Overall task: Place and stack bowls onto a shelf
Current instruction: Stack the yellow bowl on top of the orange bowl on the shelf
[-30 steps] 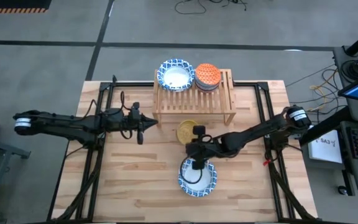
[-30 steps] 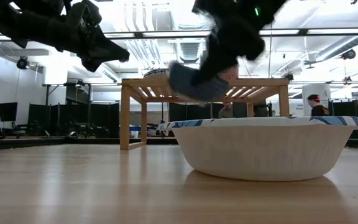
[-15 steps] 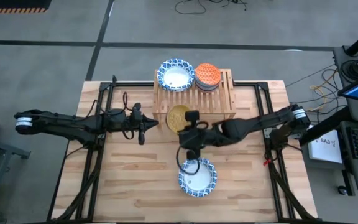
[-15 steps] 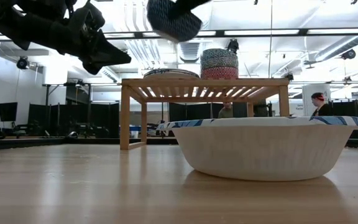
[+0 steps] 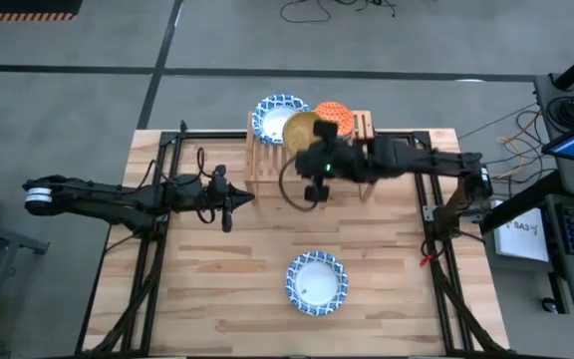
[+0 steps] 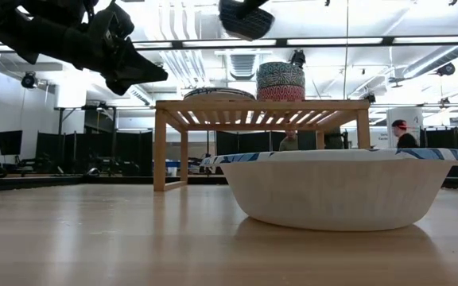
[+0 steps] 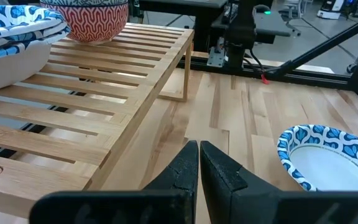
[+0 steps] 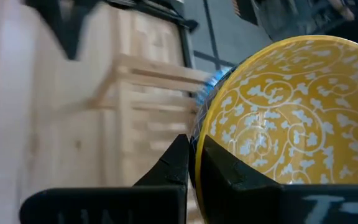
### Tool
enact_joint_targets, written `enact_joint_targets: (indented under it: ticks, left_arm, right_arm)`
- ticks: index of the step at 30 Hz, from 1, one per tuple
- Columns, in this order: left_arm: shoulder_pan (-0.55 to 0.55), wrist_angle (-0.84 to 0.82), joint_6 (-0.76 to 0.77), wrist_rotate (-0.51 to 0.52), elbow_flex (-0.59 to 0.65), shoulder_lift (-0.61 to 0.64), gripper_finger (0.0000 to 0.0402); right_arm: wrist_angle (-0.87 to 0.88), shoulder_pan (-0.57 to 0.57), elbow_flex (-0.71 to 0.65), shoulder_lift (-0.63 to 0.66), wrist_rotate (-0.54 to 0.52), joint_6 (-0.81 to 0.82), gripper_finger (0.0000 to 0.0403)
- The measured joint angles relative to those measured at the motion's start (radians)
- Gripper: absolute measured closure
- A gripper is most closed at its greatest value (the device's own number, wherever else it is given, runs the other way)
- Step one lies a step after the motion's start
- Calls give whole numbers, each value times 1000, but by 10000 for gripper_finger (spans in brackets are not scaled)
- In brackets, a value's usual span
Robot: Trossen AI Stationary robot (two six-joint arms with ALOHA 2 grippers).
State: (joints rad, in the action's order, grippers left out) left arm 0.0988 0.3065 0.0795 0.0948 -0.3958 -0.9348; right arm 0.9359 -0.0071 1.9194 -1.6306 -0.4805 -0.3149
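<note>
My right gripper is shut on a bowl that is mustard yellow inside and dark outside, and holds it in the air over the wooden shelf. In the low view that bowl hangs high above the shelf. A blue-and-white bowl and a stack topped by an orange bowl sit on the slatted top. Another blue-and-white bowl rests on the table near the front. To the left of the shelf my left gripper hovers shut and empty. My right gripper pinches the yellow bowl's rim, one finger inside the bowl and one outside. The fingers slant down from the table's right. The bowl is lifted clear and tilted, its yellow inside facing up and toward the gripper.
The shelf's slats to the right of the orange stack are bare. Black frame rails run along the table's left and right sides. Beyond the table, people are visible in the room.
My right gripper has risen and gone toward the table's far edge with the yellow bowl. It has passed from just above the blue-and-white bowl near the front to high over the shelf, next to the bowls there. The bowl has stayed in the hold and tilted.
</note>
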Motion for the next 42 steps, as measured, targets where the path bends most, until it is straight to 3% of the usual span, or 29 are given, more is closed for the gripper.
enact_joint_targets:
  ticks: [7, 22, 36, 42]
  left_arm:
    - [0, 0, 0, 0, 0, 0, 402]
    - [0, 0, -6, 0, 0, 0, 402]
    - [0, 0, -11, 0, 0, 0, 402]
    - [0, 0, -11, 0, 0, 0, 402]
  right_arm:
    - [173, -143, 118, 0, 41, 3, 390]
    - [244, -490, 139, 3, 440, 17, 390]
    - [299, -511, 135, 2, 512, 53, 388]
    - [300, -511, 134, 0, 511, 65, 342]
